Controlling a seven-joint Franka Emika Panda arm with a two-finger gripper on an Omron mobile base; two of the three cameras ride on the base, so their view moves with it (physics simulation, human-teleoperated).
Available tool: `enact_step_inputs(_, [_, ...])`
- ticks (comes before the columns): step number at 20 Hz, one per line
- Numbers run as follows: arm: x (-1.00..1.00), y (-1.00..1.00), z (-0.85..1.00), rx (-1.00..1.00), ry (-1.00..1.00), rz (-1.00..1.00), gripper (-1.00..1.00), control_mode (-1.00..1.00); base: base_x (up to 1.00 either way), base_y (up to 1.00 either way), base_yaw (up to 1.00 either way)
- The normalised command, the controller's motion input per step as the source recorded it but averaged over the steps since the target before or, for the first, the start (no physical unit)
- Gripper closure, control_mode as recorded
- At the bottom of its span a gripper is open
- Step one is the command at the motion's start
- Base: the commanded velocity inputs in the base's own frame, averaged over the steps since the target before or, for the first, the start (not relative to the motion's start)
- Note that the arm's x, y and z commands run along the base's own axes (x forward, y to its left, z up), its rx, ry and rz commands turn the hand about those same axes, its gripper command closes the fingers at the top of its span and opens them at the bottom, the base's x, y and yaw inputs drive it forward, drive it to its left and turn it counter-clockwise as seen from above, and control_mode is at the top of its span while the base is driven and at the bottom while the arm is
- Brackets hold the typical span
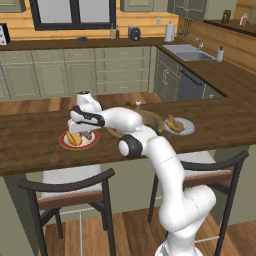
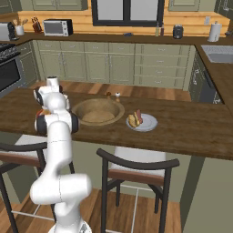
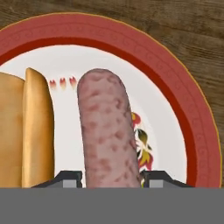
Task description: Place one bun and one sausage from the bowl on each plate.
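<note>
Two dark fingertips point(image 3: 70, 178) flanking the near end of the sausage point(image 3: 108, 131) in the hand view, one on each side, jaws partly open and about as wide as the sausage; cannot tell whether gripping it or just beside it. Gripper point(image 3: 110, 179) low over the red-rimmed plate point(image 3: 183, 100), pointing down at it. Sausage lying on the cream centre of that plate, lengthwise, a painted flower pattern showing beside it. Bun point(image 3: 30, 131) on the same plate, just beside the sausage, a narrow strip of plate between them.

Seen from the left base view: hand point(image 1: 82, 117) bent down over the red-rimmed plate point(image 1: 65, 142) on the wooden counter point(image 1: 30, 140), bun point(image 1: 74, 138) visible under it.

Grey plate point(image 2: 148, 124) further along the counter, carrying one bun point(image 2: 132, 119) and one sausage point(image 2: 139, 117) side by side, touching. Wooden bowl point(image 2: 98, 111) between the two plates, close to the grey one, nothing visible inside it from the right base view. Two small shakers point(image 2: 117, 95) standing behind the bowl
</note>
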Motion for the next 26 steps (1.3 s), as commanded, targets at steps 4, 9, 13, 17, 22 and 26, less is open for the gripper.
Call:
enact_step_inputs(4, [-0.16,-0.03,0.00,0.00,-0.03,0.00,-1.00,-1.00,0.00,0.00,0.00])
enact_step_inputs(9, [-0.50,-0.27,0.00,0.00,-0.09,0.00,-1.00,-1.00,0.00,0.00,0.00])
enact_step_inputs(13, [-0.73,-0.53,0.00,0.00,-0.16,0.00,-1.00,-1.00,0.00,0.00,0.00])
enact_step_inputs(17, [-0.97,-0.65,0.02,0.03,-0.23,0.01,-1.00,-1.00,0.00,0.00,0.00])
enact_step_inputs(22, [-0.99,-0.61,0.15,0.10,-0.29,0.04,-1.00,-1.00,0.00,0.00,0.00])
enact_step_inputs(26, [-0.79,-0.58,0.16,0.24,-0.33,0.05,-1.00,-1.00,0.00,0.00,0.00])
